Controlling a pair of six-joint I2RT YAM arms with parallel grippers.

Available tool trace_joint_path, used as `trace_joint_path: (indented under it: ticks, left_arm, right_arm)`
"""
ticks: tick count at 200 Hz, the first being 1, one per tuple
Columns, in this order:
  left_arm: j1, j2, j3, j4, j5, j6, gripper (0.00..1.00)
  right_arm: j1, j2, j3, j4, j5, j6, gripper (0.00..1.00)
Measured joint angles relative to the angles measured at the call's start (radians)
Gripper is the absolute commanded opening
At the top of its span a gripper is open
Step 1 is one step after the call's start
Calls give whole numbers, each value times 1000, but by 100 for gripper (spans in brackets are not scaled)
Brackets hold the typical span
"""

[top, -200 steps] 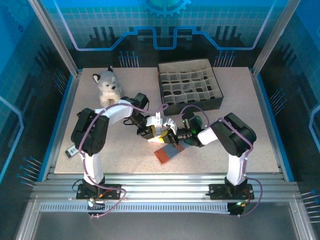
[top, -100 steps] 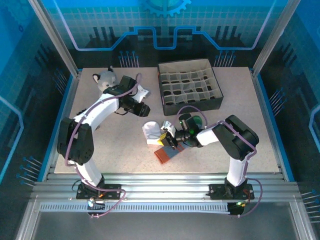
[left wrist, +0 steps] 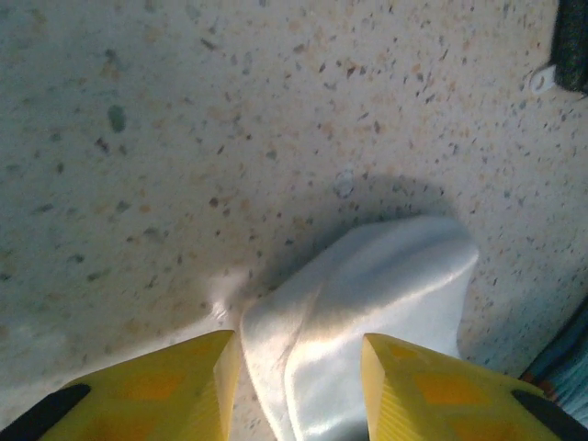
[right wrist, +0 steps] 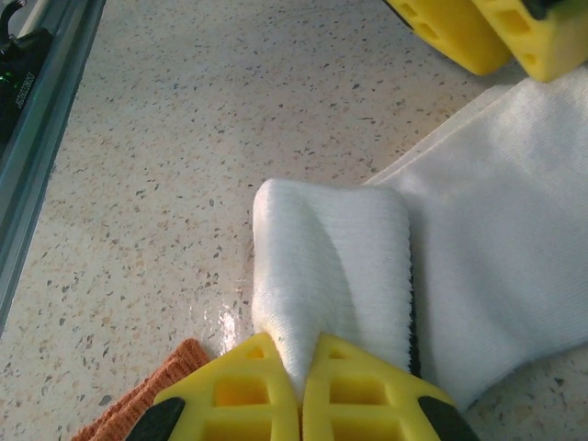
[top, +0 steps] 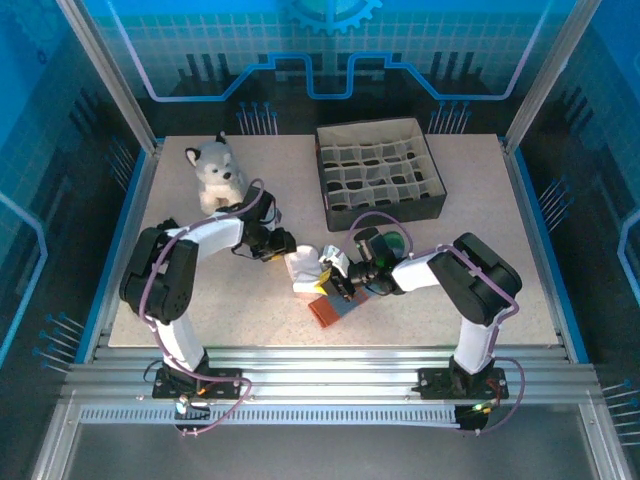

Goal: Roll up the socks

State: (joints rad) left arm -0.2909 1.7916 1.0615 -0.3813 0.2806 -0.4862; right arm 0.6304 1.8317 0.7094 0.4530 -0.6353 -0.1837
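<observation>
The white sock (top: 303, 268) lies bunched at the table's middle. Its folded end (right wrist: 331, 266) stands up, and my right gripper (right wrist: 301, 386) is shut on that fold. A dark stripe (right wrist: 411, 317) shows along the fold's edge. In the top view the right gripper (top: 334, 277) sits at the sock's right side. My left gripper (left wrist: 299, 367) is open, its yellow fingers (left wrist: 175, 386) straddling the sock's other end (left wrist: 377, 303) from the left (top: 283, 245). The grey-blue sock (top: 332, 306) lies flat just in front, with its orange-red cuff (right wrist: 138, 404) beside my right fingers.
A grey-white plush husky (top: 216, 172) sits at the back left. A dark box with a grid of compartments (top: 380, 182) stands at the back right. The metal rail (right wrist: 41, 101) runs along the table's near edge. A small dark tag (top: 143, 301) lies near the left edge.
The left arm swung back toward the husky, then returned to the white sock's left end with jaws apart. The right gripper stayed shut on the sock's fold.
</observation>
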Motion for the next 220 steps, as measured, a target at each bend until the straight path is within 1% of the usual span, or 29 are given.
trace_joint_path:
  ticks: [55, 89, 118, 146, 179, 198, 220]
  left_arm:
    - [-7, 55, 0, 83, 13, -48, 35]
    - [-26, 73, 0, 141, 36, -47, 33]
    - [-34, 105, 27, 169, 72, -22, 33]
    - [-38, 139, 93, 152, 80, 50, 34]
    - [-31, 145, 199, 69, 85, 190, 37]
    - [-11, 142, 251, 37, 96, 289, 38]
    - [35, 101, 260, 2, 103, 390, 39]
  right_arm:
    - [4, -1, 23, -50, -1, -2, 0]
    - [4, -1, 30, -66, -5, -2, 0]
    - [4, 5, 74, -143, -28, -1, 0]
    - [0, 33, 139, -229, -63, 14, 0]
    - [-25, 93, 243, -363, -117, 48, 0]
    - [-40, 124, 303, -448, -135, 66, 0]
    - [-49, 142, 339, -511, -145, 91, 0]
